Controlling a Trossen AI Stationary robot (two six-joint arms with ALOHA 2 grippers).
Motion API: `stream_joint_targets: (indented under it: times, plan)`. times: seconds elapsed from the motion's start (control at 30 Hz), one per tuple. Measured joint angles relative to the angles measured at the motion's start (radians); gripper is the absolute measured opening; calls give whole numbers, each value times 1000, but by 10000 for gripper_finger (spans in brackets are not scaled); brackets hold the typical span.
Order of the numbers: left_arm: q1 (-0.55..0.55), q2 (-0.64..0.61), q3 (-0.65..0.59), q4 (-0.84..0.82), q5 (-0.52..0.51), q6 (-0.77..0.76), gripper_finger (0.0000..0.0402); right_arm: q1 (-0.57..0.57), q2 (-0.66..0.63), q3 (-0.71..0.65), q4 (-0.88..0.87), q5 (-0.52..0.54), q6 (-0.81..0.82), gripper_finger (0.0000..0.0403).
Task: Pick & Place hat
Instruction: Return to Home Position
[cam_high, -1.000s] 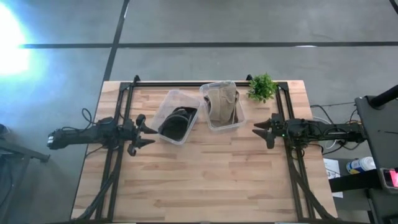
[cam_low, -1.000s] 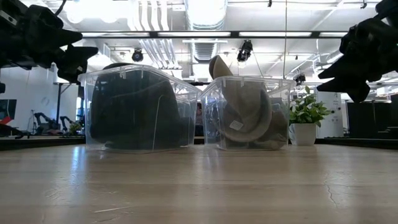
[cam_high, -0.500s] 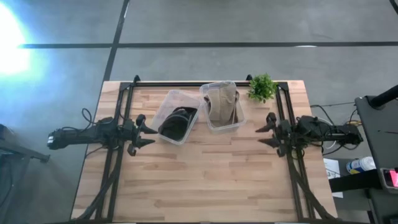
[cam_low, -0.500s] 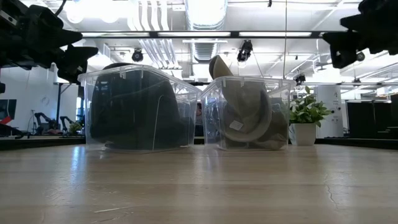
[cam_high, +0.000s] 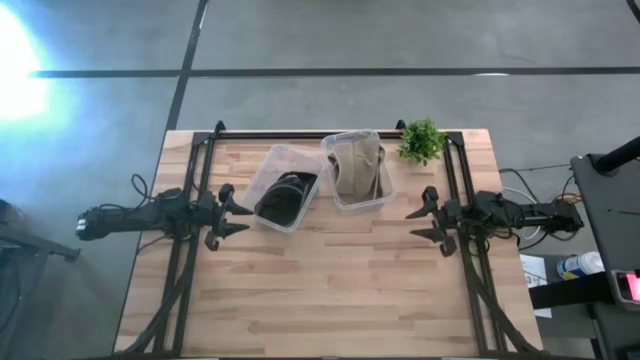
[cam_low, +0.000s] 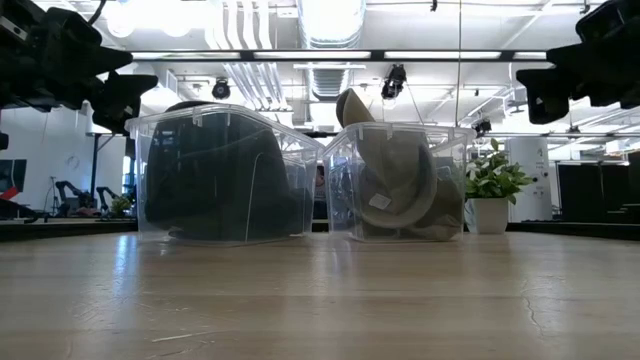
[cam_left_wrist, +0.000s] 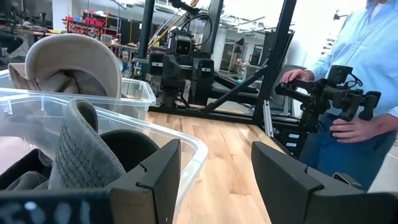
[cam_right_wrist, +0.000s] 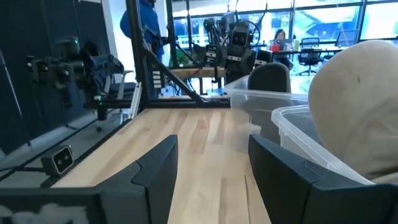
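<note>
A dark hat (cam_high: 284, 197) lies in a clear plastic bin (cam_high: 262, 182) at the table's far middle; it also shows in the low view (cam_low: 215, 180). A beige hat (cam_high: 357, 166) sits in a second clear bin (cam_high: 386, 190) to its right, its brim sticking up above the rim (cam_low: 352, 105). My left gripper (cam_high: 238, 214) is open and empty, above the table just left of the dark hat's bin. My right gripper (cam_high: 428, 222) is open and empty, above the table right of the beige hat's bin.
A small potted plant (cam_high: 421, 141) stands at the far right of the table. Black frame rails (cam_high: 190, 200) run along both sides. A person (cam_left_wrist: 364, 74) stands beyond the table's right edge, holding a controller. Bare wood (cam_high: 330, 290) fills the near half.
My right gripper has drawn back toward the table's right edge and then come a little way back toward the beige hat's bin, rising in the low view. Its fingers stay open. My left gripper and both bins have kept still.
</note>
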Motion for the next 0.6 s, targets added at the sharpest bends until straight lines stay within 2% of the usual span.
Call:
stream_joint_targets:
  times: [0.6]
  plan:
    - [0,3,0,4,-1,0,190,0,26,0,1,3,0,192]
